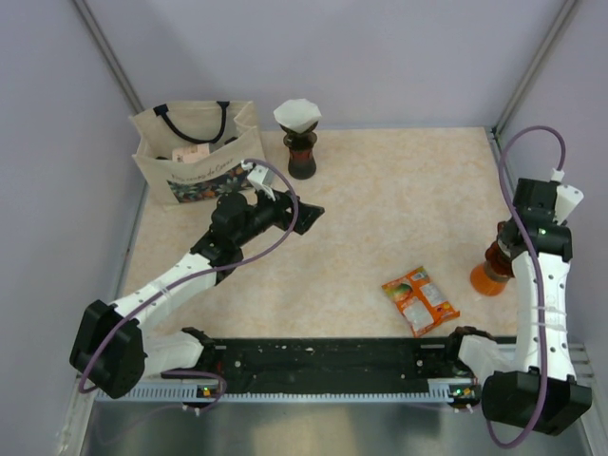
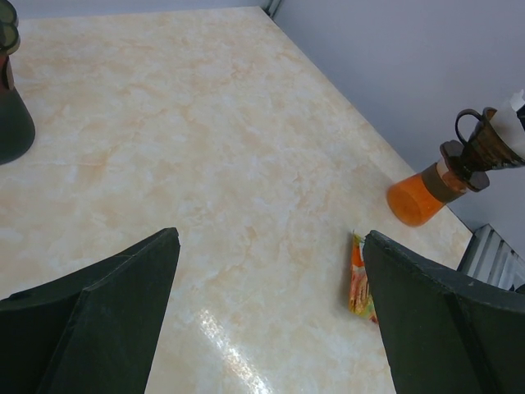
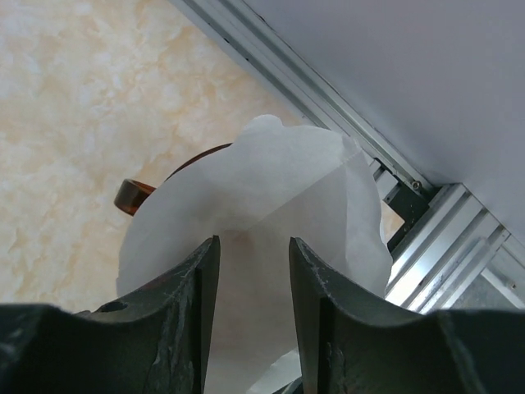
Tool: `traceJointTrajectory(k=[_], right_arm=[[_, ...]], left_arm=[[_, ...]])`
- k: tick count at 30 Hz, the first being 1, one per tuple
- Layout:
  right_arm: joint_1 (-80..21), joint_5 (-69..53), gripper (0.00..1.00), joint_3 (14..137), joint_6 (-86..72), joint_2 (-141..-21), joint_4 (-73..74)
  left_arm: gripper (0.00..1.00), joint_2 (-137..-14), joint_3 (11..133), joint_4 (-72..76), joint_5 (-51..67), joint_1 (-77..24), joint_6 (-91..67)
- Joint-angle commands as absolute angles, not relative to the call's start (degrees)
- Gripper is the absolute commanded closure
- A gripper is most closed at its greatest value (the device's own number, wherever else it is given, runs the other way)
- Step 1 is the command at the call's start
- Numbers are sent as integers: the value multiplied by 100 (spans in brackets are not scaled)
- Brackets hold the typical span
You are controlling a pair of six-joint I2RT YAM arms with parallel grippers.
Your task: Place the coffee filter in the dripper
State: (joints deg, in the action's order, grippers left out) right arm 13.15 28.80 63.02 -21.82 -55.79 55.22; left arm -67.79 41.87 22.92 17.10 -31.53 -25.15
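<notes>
The dark translucent dripper (image 2: 477, 148) sits on an orange carafe (image 1: 486, 278) at the table's right edge. In the right wrist view a white paper coffee filter (image 3: 271, 180) lies opened in it, and the dripper's brown handle (image 3: 133, 197) sticks out on the left. My right gripper (image 3: 253, 242) is right over the filter. Its fingers are a little apart and the paper shows between them, not pinched. My left gripper (image 2: 271, 238) is wide open and empty above bare table near the middle (image 1: 309, 214).
A second dripper with a white filter (image 1: 297, 116) stands on a dark carafe (image 1: 302, 157) at the back. A canvas tote bag (image 1: 195, 157) is at the back left. An orange snack packet (image 1: 419, 299) lies front right. An aluminium rail (image 3: 443, 238) and the wall are close behind the right gripper.
</notes>
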Motion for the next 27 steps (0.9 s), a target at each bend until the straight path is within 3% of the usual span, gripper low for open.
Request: traceJointTrajectory(k=[1, 22, 27], right_arm=[[1494, 2822, 60, 6118, -2250, -5555, 5212], [1670, 2531, 60, 6108, -2136, -5537, 5036], [1670, 2610, 56, 6302, -2171, -5467, 5098]], left_arm=[[1, -6724, 4148, 2602, 1723, -3155, -2417], [1, -6785, 4183, 2584, 1801, -3155, -2391], [1, -6794, 4184, 2584, 1845, -3155, -2373]])
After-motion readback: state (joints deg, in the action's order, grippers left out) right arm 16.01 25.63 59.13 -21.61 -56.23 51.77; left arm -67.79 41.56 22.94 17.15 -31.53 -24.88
